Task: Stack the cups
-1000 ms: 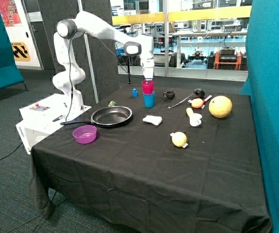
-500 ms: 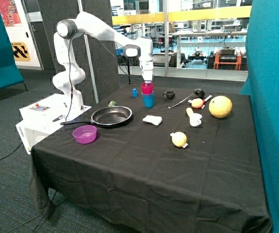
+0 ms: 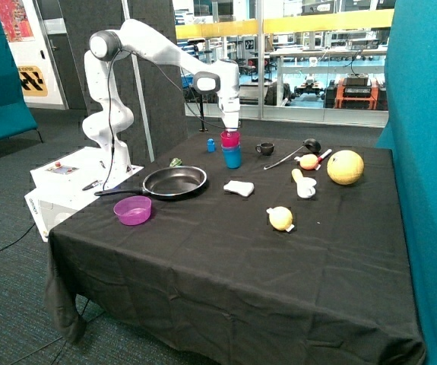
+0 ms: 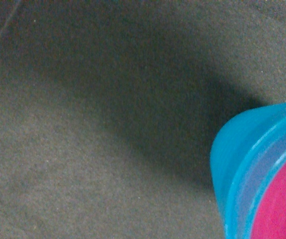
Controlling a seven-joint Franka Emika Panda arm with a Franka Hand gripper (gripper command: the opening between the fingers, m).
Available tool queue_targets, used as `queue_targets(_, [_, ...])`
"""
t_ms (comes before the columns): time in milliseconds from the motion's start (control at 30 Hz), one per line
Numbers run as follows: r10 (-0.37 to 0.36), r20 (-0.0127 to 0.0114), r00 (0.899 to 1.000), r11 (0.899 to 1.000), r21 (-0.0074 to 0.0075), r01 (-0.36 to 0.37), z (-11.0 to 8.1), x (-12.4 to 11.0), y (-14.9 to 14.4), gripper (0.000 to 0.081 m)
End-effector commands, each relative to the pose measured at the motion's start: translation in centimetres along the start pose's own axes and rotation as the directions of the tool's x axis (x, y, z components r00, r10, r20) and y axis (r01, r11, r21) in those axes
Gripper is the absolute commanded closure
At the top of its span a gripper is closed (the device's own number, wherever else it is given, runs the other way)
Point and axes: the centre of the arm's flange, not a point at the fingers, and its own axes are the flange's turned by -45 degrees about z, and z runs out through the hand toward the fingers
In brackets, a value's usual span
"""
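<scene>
Already the pink-red cup point(image 3: 231, 138) sits nested in a light blue cup point(image 3: 233, 157) just behind the frying pan point(image 3: 175, 182) on the black tablecloth point(image 3: 226, 258), the gripper point(image 3: 232, 128) at its rim, grip unclear, another small blue cup point(image 3: 211, 144) unstacked beyond, glass-walled workshop behind.

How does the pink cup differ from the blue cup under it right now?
The pink cup sits nested in the blue cup, which stands on the black tablecloth. The pink one is directly under the gripper; the blue one is clear of it. Only the pink cup's upper part shows, while the blue cup's wall shows down to the cloth. Both are upright, handleless and similar in width.
</scene>
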Motion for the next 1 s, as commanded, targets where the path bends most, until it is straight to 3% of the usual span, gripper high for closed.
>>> queue_targets(0, [0.014,0.0034,1.000,1.000,-0.0006,-0.014,0.1,0.7,-0.1,0.0808])
queue_targets(267, [0.052,0.0033,0.999,0.999,-0.0008,-0.052,0.4,1.9,1.2,0.0808])
queue_targets(600, [0.044,0.0033,0.999,0.999,-0.0007,-0.044,0.5,1.9,1.4,0.0527])
queue_targets(833, [0.031,0.0033,1.000,1.000,-0.0007,-0.031,0.6,1.9,0.9,0.0429])
queue_targets(967, [0.022,0.0034,1.000,1.000,-0.0007,-0.022,0.5,1.8,0.5,0.0435])
